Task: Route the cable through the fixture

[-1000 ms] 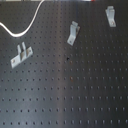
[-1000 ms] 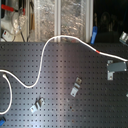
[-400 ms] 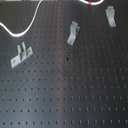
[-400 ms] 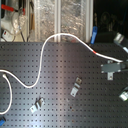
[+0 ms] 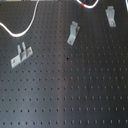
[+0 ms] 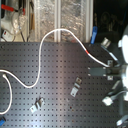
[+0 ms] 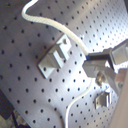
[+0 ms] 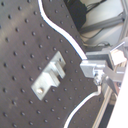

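- Cable (image 6: 37,75): white, snakes across the perforated board (image 6: 55,100) in the second exterior view, from that second exterior view's left up over to the red section (image 6: 88,50).
- Two metal fixtures (image 6: 75,88) below it, untouched.
- Gripper (image 6: 107,71) at the second exterior view's right; fingers pinched on the cable.

1. First exterior view: the perforated board (image 5: 75,95) is seen obliquely from above, at close range.
2. Second exterior view: the board (image 6: 55,65) is seen from overhead and farther off; the cable (image 6: 50,37) is shared by both exterior views.
3. Both wrist views: one metal bracket (image 7: 54,58) is framed closely, just beyond the fingers (image 7: 100,59).
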